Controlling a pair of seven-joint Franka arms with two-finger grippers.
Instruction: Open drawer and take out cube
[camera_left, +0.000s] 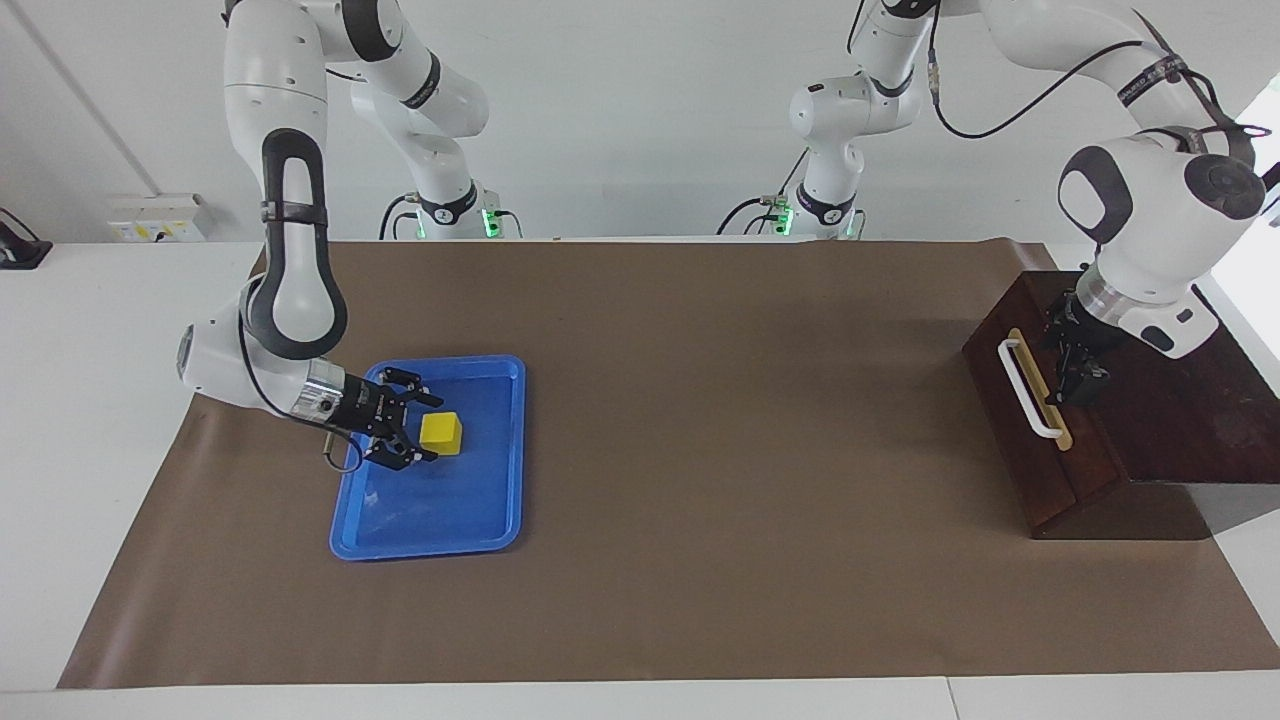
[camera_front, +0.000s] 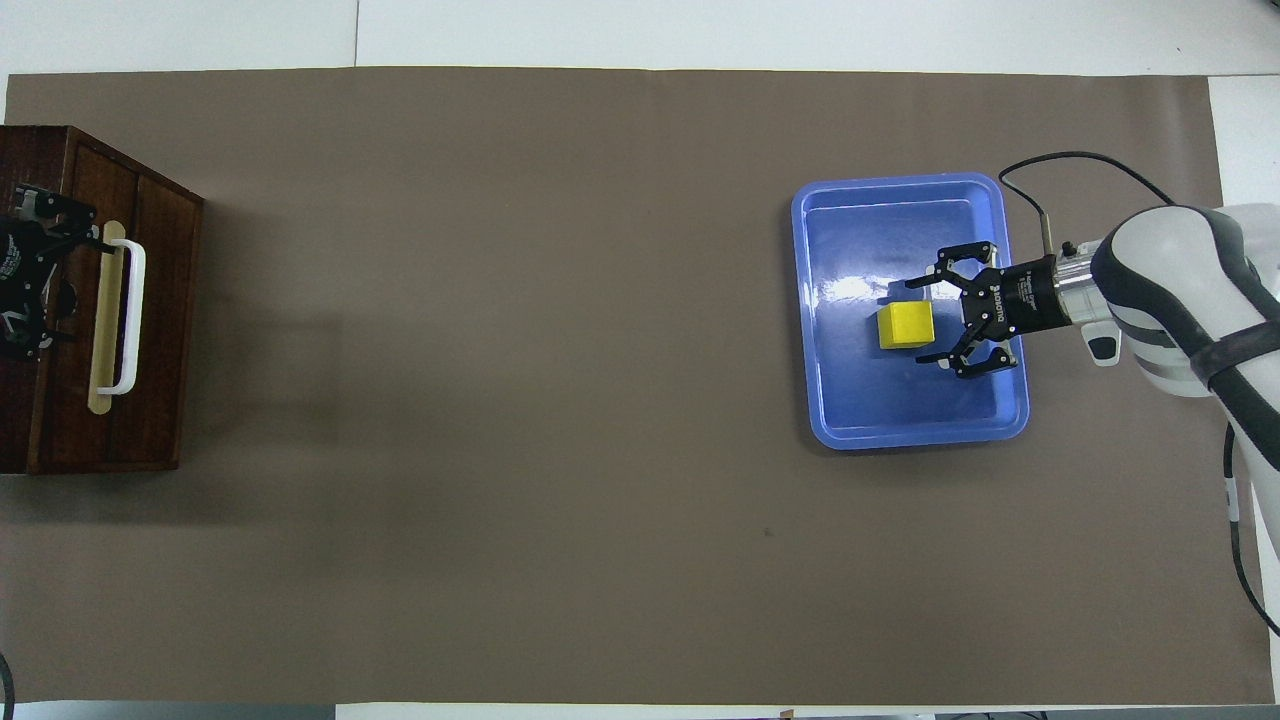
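- The yellow cube (camera_left: 441, 433) rests on the floor of the blue tray (camera_left: 500, 450), toward the right arm's end of the table; no finger touches it.
- The right gripper (camera_left: 416, 431) is rising above the tray just beside the cube, its fingers (camera_front: 925, 286) spread wider than the cube.
- The dark wooden drawer (camera_left: 1040, 440) appears closed, its white bar handle (camera_left: 1028, 390) untouched.
- The left gripper (camera_left: 1072, 378) hangs over the box top beside the handle; its fingers are spread wide.
- Judgement: the release looks done. The right arm should keep rising, fingers kept wide, so the cube is not nudged.
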